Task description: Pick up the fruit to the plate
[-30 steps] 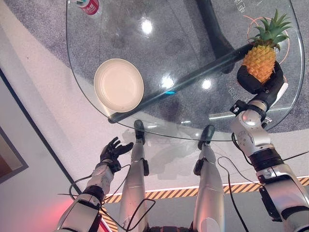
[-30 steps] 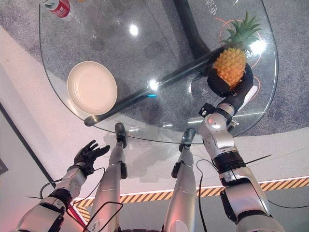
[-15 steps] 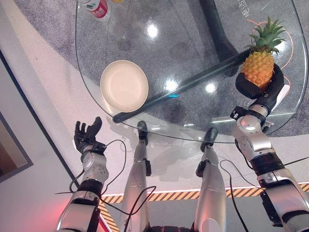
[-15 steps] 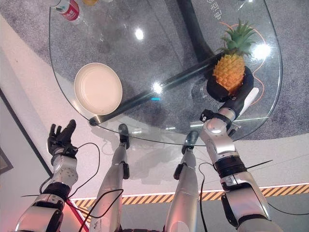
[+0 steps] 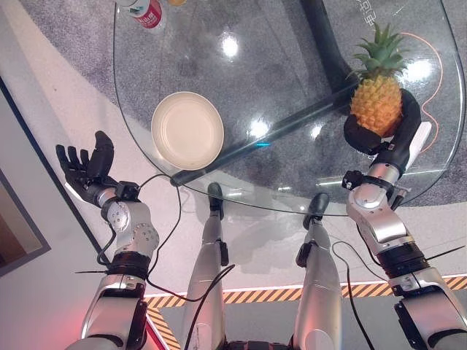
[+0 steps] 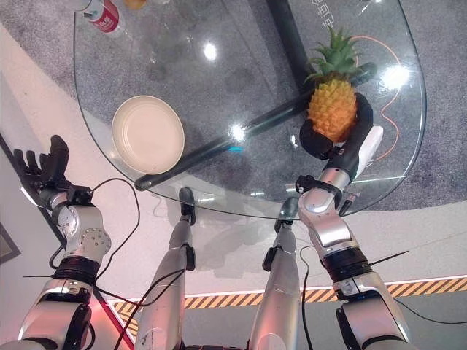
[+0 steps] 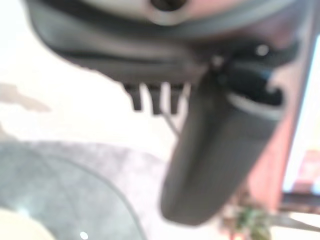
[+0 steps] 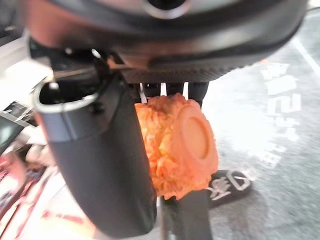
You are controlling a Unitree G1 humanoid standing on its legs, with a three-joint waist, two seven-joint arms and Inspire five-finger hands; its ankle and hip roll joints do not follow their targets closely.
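An orange pineapple [image 5: 376,104] with a green crown is held above the right part of the round glass table [image 5: 292,65], and my right hand [image 5: 394,138] is shut round its lower half. In the right wrist view the fruit's orange base [image 8: 180,145] sits between thumb and fingers. A cream plate [image 5: 187,130] lies on the table's left side, well apart from the pineapple. My left hand [image 5: 84,168] is raised off the table's left edge, open, with straight fingers and nothing in it.
A red-labelled bottle [image 5: 146,11] stands at the table's far left edge, with an orange object beside it. A dark bar runs under the glass [image 5: 292,120] between plate and pineapple. An orange cable loops on the floor [image 5: 434,80] at the right.
My right hand has carried the pineapple a little left and up. My left hand has risen and swung out to the left.
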